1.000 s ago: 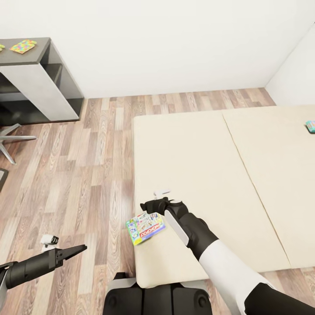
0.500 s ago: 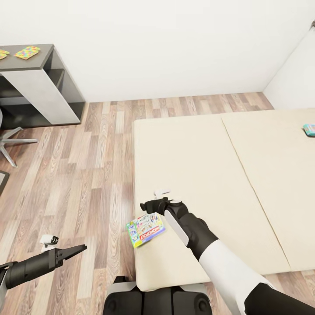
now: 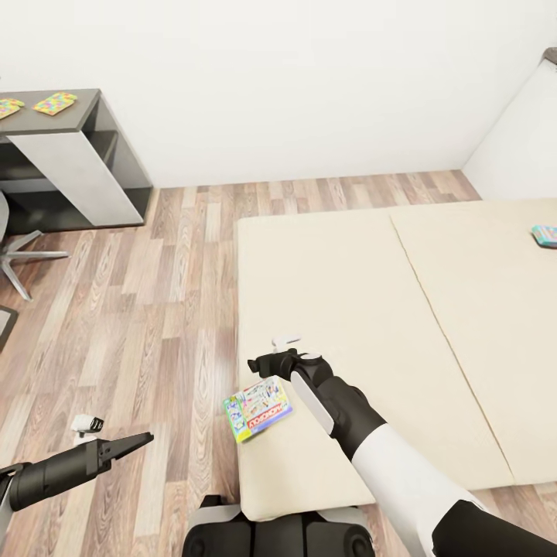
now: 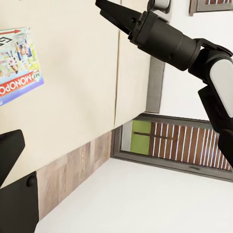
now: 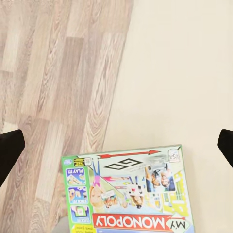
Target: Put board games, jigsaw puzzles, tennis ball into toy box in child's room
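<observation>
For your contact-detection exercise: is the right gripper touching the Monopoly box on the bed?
Apart. In the right wrist view both fingertips sit wide at the edges, with wood floor and bare mattress between them and the Monopoly box.

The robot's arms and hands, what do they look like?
Both arms are glossy black with white panels. The right arm has a white upper sleeve and a white stripe near its hand. Each hand ends in two black pointed fingers; the left hand has a small white part beside it.

A bedroom in a home: a low bed [image 3: 371, 309], wood-plank floor [image 3: 139, 309] and a desk [image 3: 70, 139].
</observation>
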{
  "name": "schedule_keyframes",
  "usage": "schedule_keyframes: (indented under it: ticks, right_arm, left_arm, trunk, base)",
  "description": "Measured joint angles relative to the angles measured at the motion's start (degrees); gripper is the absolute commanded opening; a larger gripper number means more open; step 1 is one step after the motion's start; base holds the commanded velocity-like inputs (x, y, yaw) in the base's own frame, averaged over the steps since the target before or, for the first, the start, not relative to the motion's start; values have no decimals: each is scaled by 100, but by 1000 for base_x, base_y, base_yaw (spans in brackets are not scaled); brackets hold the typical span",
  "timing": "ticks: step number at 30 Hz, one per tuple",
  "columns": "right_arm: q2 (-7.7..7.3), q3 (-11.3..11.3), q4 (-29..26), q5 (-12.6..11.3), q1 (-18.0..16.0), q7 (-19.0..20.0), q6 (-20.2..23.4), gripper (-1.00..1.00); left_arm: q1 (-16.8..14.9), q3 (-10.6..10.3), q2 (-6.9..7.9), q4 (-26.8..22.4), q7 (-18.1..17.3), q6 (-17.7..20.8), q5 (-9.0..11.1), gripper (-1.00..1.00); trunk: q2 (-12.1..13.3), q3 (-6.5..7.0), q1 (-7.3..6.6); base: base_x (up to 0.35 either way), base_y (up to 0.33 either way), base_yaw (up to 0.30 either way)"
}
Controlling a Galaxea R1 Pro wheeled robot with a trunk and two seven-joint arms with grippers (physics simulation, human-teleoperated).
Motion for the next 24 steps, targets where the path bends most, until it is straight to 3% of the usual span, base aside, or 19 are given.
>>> schedule_keyframes:
  ticks: [24]
  right_arm:
    - [0, 0, 0, 0, 0, -4, 0, 100]
  left_arm:
    - [0, 6, 8, 0, -10, -6, 0, 100]
  trunk:
    - [0, 221, 0]
  base:
    - [0, 0, 0]
